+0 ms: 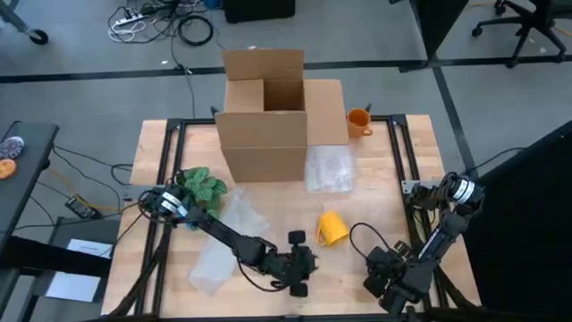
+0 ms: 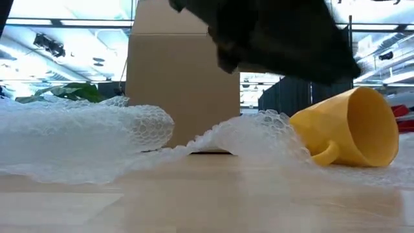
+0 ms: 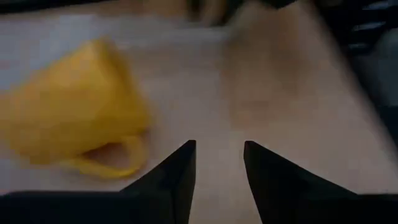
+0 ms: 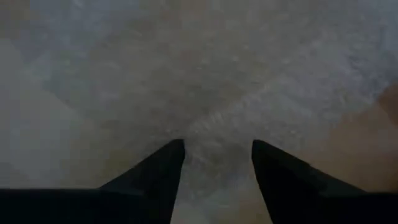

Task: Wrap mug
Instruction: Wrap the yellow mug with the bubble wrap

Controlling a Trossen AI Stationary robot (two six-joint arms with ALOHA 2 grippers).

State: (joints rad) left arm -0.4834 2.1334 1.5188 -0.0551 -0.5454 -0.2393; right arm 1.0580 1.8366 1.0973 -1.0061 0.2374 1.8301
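Yellow mug (image 1: 332,227) on its side, handle toward your left claw (image 1: 299,264), which stands spread and empty just short of it. Right claw (image 4: 216,163), also spread, is slightly farther off.

From overhead I get even, soft light on the worktop (image 1: 384,192) with faint shadows. The low view is backlit by ceiling strips — foreground out of focus. Both wrist views are dim and smeared — the yellow mug (image 3: 74,106) blurs.

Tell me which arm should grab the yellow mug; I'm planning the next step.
Probably the left. Its gripper sits just beside the mug, open fingers aimed past its handle. The right gripper waits farther off, near the table's edge.
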